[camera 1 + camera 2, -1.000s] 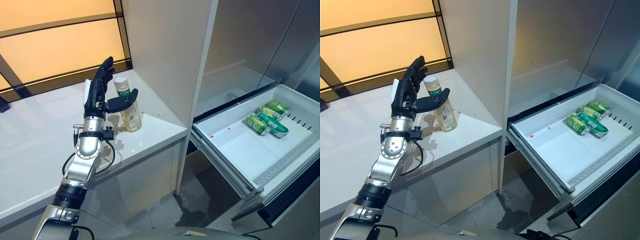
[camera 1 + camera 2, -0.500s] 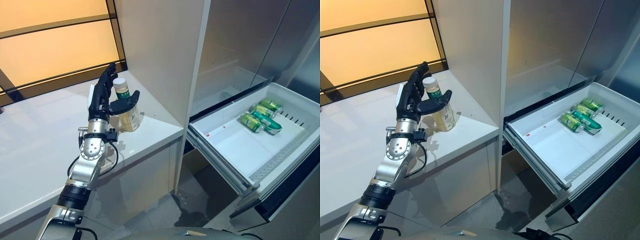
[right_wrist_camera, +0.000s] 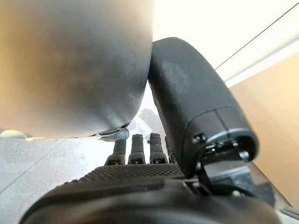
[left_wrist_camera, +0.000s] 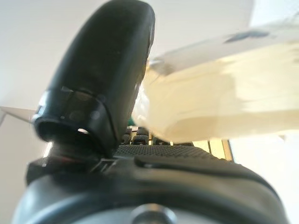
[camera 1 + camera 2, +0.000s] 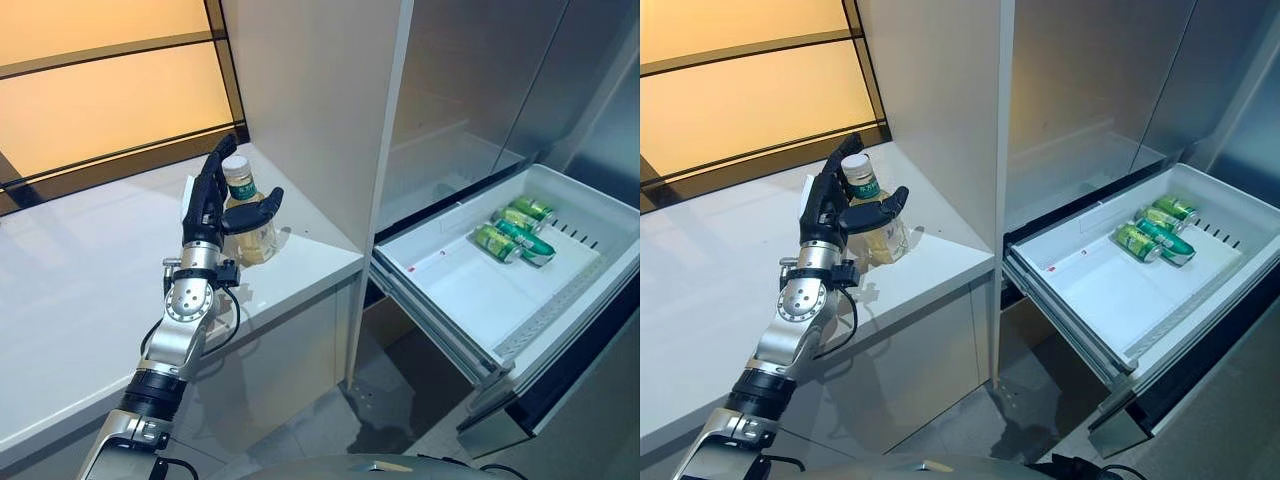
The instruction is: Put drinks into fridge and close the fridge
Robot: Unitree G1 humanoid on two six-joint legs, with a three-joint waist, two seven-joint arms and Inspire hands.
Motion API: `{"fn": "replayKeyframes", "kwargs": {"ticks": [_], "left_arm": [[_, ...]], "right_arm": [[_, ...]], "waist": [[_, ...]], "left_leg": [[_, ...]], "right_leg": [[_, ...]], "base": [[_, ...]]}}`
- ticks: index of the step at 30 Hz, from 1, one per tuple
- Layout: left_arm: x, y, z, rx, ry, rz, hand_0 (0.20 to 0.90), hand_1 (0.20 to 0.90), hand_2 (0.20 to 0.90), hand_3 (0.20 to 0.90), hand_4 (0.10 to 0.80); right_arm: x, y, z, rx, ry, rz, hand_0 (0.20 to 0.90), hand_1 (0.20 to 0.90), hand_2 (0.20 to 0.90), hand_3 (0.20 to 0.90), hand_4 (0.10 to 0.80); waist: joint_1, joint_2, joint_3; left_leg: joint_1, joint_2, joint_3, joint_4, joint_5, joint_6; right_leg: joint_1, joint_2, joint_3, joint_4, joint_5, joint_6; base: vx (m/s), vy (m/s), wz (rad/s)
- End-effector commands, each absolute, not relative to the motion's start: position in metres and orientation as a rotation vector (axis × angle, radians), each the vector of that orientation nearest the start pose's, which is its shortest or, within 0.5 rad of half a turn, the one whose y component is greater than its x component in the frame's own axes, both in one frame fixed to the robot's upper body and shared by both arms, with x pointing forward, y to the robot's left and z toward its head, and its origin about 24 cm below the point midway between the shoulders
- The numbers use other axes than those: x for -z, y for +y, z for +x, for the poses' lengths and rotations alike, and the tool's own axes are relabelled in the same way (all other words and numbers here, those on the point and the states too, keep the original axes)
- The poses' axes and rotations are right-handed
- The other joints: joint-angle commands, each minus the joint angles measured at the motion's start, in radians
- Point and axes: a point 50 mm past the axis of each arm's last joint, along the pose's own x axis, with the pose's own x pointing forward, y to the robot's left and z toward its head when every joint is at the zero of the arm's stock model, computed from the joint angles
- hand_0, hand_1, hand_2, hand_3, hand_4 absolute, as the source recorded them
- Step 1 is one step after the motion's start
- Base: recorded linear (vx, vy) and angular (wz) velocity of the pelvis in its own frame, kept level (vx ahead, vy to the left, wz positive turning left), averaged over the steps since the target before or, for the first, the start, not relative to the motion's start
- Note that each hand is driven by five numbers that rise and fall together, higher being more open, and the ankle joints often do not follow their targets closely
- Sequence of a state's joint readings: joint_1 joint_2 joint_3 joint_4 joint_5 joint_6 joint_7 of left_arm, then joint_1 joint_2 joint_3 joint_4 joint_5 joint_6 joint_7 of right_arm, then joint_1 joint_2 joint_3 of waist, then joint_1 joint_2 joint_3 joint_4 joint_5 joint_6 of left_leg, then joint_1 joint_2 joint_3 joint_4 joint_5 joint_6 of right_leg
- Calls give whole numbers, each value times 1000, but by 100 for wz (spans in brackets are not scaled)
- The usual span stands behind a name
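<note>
bottle upright on counter, near its corner by the fridge wall. clear plastic, pale liquid, green label, white cap: likely light, smooth, a bit squashy; best taken round the mid body below the neck. left hand beside it, fingers straight and raised behind the bottle, thumb across its front, touching or nearly; not yet clamped. drawer pulled out, cans at its far end. right hand: open; whether it is moving cannot be told.

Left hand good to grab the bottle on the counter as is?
Probably yes: the left hand is open around the bottle, fingers behind it, thumb in front, nothing between them. It only needs to close.
</note>
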State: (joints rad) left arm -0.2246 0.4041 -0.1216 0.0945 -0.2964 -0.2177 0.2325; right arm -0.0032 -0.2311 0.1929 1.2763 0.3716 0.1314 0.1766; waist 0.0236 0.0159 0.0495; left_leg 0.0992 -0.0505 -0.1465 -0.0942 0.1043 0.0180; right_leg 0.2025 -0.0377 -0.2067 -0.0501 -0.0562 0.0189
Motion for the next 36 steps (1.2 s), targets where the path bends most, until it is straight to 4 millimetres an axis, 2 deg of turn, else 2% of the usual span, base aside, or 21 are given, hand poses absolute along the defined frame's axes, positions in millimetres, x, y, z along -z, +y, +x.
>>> {"fn": "replayKeyframes", "kwargs": {"ticks": [1, 6, 16, 36], "left_arm": [[-148, 197, 301, -69, -487, -19, 900, 900, 900, 900, 800], [-146, 191, 298, -49, -480, -67, 900, 900, 900, 900, 800], [-144, 194, 298, -81, -472, -78, 900, 900, 900, 900, 800], [-144, 196, 299, -98, -462, -13, 900, 900, 900, 900, 800]], "right_arm": [[172, -196, 72, 1, 1386, 144, 900, 900, 900, 900, 800], [172, -195, 75, -2, 1382, 140, 900, 900, 900, 900, 800], [172, -196, 75, -3, 1381, 133, 900, 900, 900, 900, 800], [172, -196, 72, -5, 1385, 131, 900, 900, 900, 900, 800]], "waist": [[11, 4, -8], [15, 4, -4], [15, 5, -3], [13, 8, -7]], "left_leg": [[49, -26, 63, 7, -121, 47], [50, -27, 60, 7, -120, 47], [50, -26, 61, 7, -119, 46], [51, -25, 62, 7, -118, 44]], "right_leg": [[-87, 7, 75, 125, -14, 0], [-86, 6, 73, 128, -15, -1], [-85, 6, 71, 127, -16, -1], [-81, 8, 74, 122, -16, 0]], "base": [[0, 0, 0], [0, 0, 0], [0, 0, 0], [0, 0, 0]]}}
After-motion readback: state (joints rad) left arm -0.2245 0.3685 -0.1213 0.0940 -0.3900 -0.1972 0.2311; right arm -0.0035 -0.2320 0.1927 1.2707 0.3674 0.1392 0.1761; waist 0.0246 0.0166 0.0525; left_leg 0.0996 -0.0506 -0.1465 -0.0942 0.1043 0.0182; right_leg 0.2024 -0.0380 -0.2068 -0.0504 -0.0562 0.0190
